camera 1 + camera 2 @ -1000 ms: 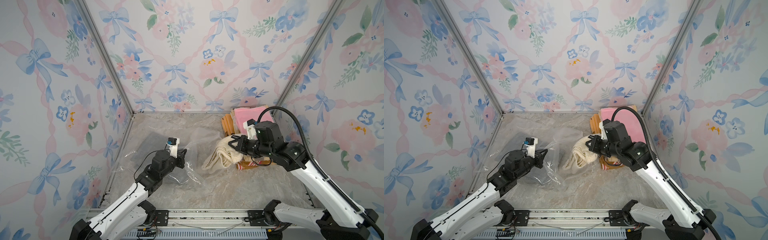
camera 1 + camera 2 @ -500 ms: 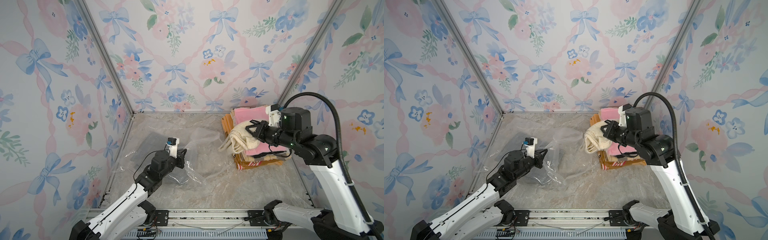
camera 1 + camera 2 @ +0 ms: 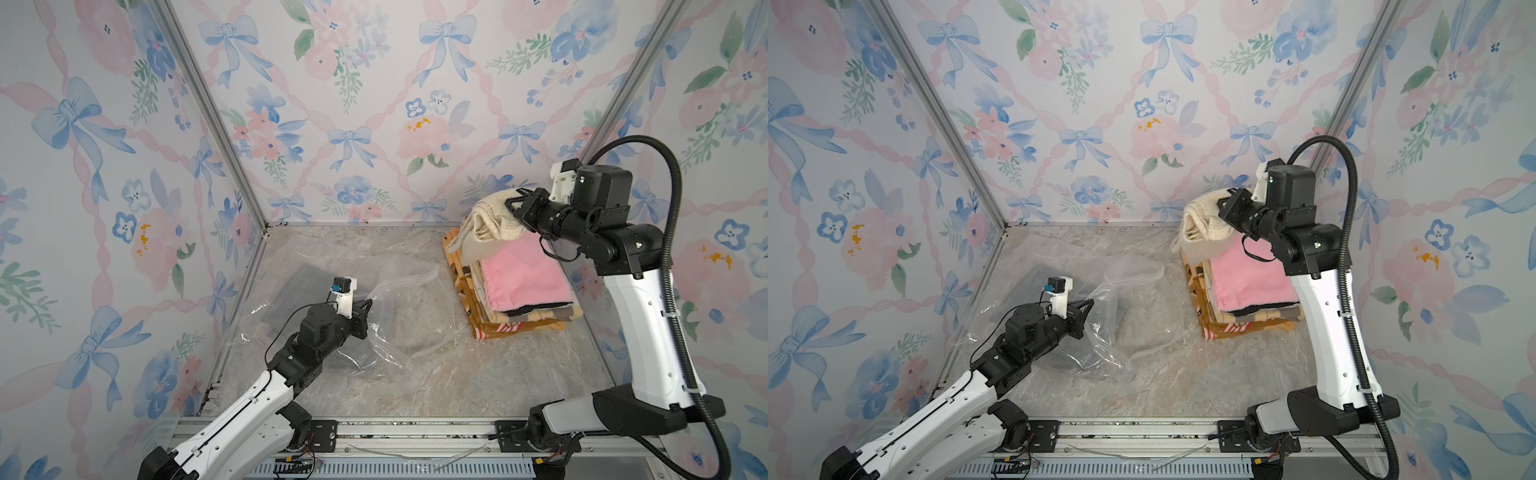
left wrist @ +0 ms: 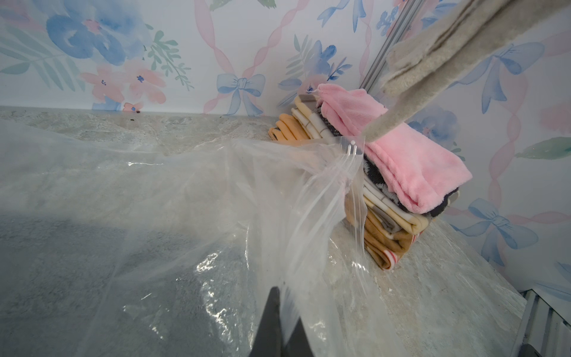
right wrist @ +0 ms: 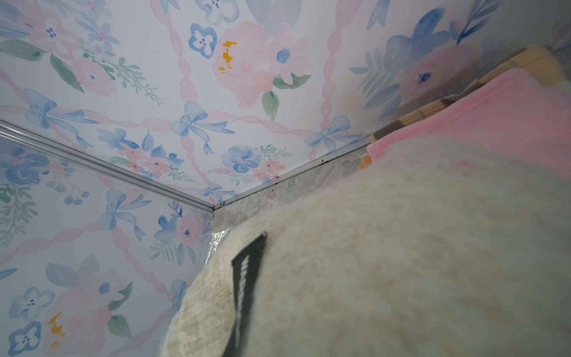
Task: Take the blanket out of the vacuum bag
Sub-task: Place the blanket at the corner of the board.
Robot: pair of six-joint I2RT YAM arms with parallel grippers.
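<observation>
The right claw (image 3: 512, 202) is clenched on a bunched fold of the blanket (image 3: 484, 222). The blanket hangs from it, clear of the bag, and its loose end trails down past the edge of the stack (image 3: 523, 278) just below the claw. Only one fold is pinched, so I'd worry that the rest slides off that edge once it is let go, or drags the stack's top layers askew. Well apart from it across the tabletop (image 3: 457, 374), the left claw (image 3: 368, 305) is shut on a pinch of the bag (image 3: 409, 291). A grey patch shows under the plastic beside that claw, but I can't tell what it is. If that claw tugs, the thin film could slip free or tear.
</observation>
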